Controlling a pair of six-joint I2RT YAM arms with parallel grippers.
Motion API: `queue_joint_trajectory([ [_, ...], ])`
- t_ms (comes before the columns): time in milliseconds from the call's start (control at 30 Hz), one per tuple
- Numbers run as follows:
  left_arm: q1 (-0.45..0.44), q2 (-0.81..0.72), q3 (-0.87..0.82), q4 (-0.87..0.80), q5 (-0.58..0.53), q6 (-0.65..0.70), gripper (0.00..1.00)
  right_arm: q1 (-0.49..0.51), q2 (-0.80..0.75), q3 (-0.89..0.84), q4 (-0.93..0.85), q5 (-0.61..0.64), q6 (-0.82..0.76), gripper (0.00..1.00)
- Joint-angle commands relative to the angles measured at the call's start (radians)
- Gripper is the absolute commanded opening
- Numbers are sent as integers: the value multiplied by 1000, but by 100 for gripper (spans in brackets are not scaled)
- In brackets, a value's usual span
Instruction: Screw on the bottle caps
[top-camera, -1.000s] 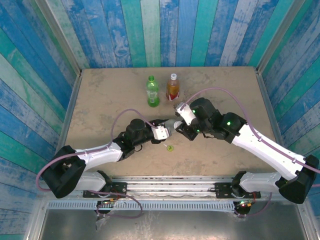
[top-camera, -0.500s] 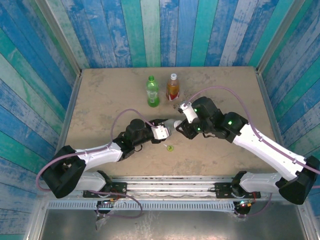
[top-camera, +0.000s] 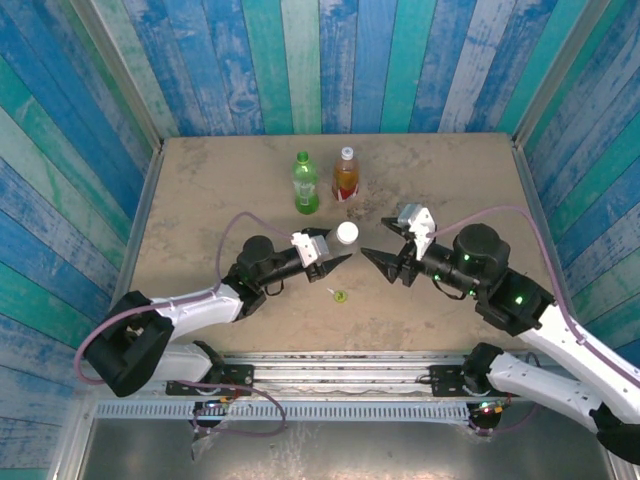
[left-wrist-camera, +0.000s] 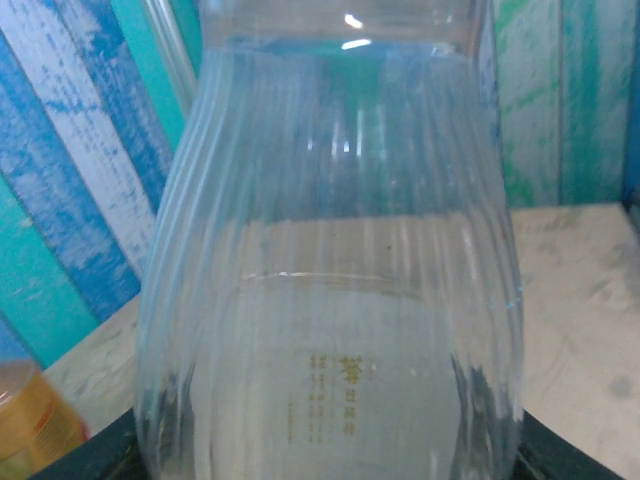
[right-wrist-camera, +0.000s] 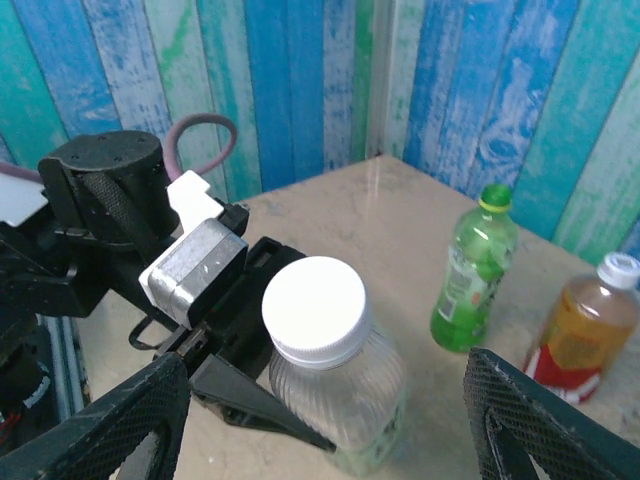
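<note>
Two bottles stand upright on the desk (top-camera: 200, 190) and a third is held above it, each with a cap on its neck.

Left arm (top-camera: 200, 305): the left jaws are clenched on the lower body of the clear bottle (right-wrist-camera: 340, 400), near the desk centre.

Right arm (top-camera: 500, 285): the right jaws are released, spread wide and grasping nothing, just beside that bottle.

The green bottle (top-camera: 305, 185) and the amber bottle (top-camera: 345, 175) stand side by side, not touching, toward the far edge.

A white cap (right-wrist-camera: 315, 308) sits level on the clear bottle. A second white cap (right-wrist-camera: 617, 268) tops the amber bottle, and a yellow-green cap (right-wrist-camera: 495, 197) tops the green bottle.

Judgement: the task is still under way. The clear bottle is yet to be set down and let go.

Not verifiable: how tightly any cap is threaded. In the left wrist view the clear bottle is cut off at top and base. A small yellow-green item (top-camera: 340, 295) lies on the desk toward the near edge and is too small to identify.
</note>
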Motion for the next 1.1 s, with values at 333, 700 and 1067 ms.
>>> queue_joint_trajectory([
  [333,1,38,20,65,93,-88,59,-6,163,28,130,-158,-131,59],
  [700,1,42,31,25,95,-75,59,-6,246,76,92,-155,-195,34],
  [1067,1,43,-44,174,-52,-123,94,-14,221,27,129,79,-124,24],
])
